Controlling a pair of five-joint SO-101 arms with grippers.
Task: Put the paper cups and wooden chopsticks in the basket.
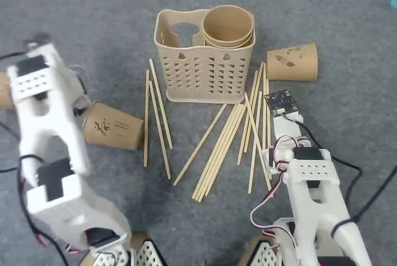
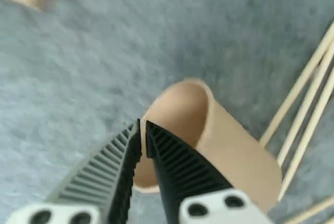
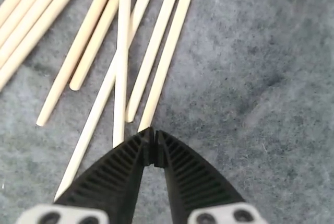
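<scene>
Two cups (image 1: 113, 126) lying left of basket (image 1: 201, 77), chopsticks (image 1: 221, 145) fanned along front edge

The bench (image 1: 347, 43) has a fuzzy grey cover all over it. A tan slotted basket (image 1: 201, 74) stands upright toward the back. Two paper cups lie on their sides off to the left, and a third cup (image 1: 293, 62) is tipped over just right of the basket. Three chopsticks (image 1: 158, 114) lie between the left cups and the basket. A bigger bunch of sticks (image 1: 220, 142) fans out in front and to the right, a few crossing each other.
</scene>
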